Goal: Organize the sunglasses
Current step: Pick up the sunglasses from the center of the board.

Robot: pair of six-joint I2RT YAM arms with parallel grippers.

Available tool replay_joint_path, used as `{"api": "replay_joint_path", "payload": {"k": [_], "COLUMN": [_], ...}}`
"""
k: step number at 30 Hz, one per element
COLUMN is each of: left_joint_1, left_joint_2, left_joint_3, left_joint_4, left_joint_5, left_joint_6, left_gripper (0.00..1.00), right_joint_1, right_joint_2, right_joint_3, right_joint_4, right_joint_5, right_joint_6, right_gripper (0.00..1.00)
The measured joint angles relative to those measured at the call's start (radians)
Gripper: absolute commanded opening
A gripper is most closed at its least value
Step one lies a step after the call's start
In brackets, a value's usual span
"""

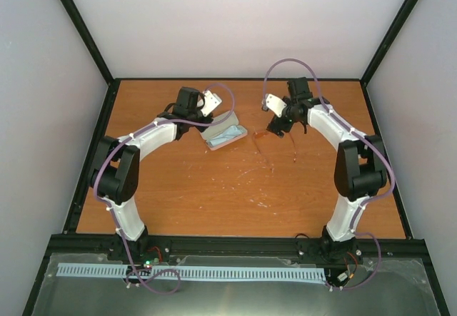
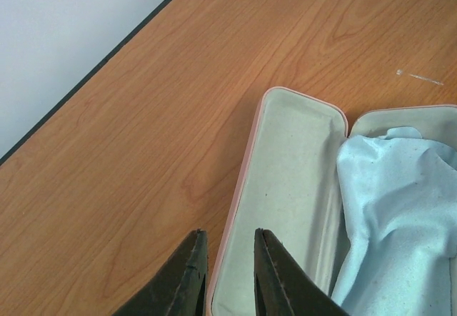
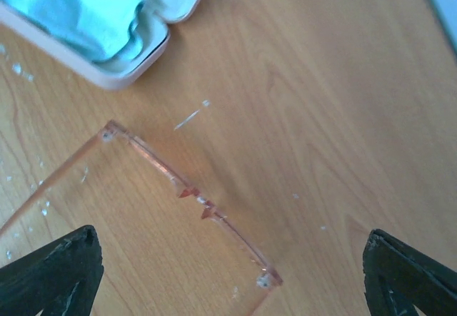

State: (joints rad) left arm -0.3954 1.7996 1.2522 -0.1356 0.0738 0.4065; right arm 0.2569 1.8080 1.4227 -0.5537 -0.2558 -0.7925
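**A:** Where are the sunglasses (image 1: 261, 137)?

**B:** Flat on the orange wood table (image 1: 214, 202), just to the right of the pink case (image 1: 217, 128) and not touching it. In the right wrist view the translucent front of the sunglasses (image 3: 193, 191) runs diagonally across the grain. One slim arm is unfolded and trails off toward the lower left corner. The corner of the case (image 3: 107, 77) sits above it, with bare wood between the two.

**A:** And the right gripper (image 1: 278, 127)?

**B:** It hangs over the frame. In its own view the right gripper (image 3: 232, 279) is spread wide, one dark finger (image 3: 50, 277) in each bottom corner and the frame between them. It grips nothing.

**A:** What's in the case?

**B:** It lies open, grey lining up. The light-blue cloth (image 1: 228, 137) is bunched in one half. The left wrist view shows the other half of the case (image 2: 285, 187) bare, beside the crumpled cloth (image 2: 400, 216).

**A:** The left gripper (image 1: 206, 121)?

**B:** It's at the far-left end of the case. Seen from its wrist, the left gripper (image 2: 230, 277) has its fingers only a little apart, and the pink rim of the bare half runs up between them. Wood and lining show in the gap, so they aren't pressed together. I can't quite tell from this angle whether either finger touches the rim.
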Motion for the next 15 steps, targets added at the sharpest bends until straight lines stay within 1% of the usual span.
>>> {"api": "replay_joint_path", "payload": {"k": [4,6,15], "left_joint_1": [0.0,0.0,0.0], "left_joint_2": [0.0,0.0,0.0], "left_joint_3": [-0.003,-0.003,-0.014], "left_joint_4": [0.0,0.0,0.0], "left_joint_5": [-0.007,-0.011,-0.015], "left_joint_6": [0.0,0.0,-0.001], "left_gripper": [0.21,0.21,0.21], "right_joint_1": [0.0,0.0,0.001], "right_joint_2": [0.072,0.084,0.089], "right_joint_3": [0.031,0.034,0.036], "right_joint_4": [-0.06,-0.082,-0.113], "right_joint_5": [-0.006,-0.007,0.0], "right_joint_6": [-0.1,-0.132,-0.216], "right_gripper": [0.91,0.87,0.84]}}
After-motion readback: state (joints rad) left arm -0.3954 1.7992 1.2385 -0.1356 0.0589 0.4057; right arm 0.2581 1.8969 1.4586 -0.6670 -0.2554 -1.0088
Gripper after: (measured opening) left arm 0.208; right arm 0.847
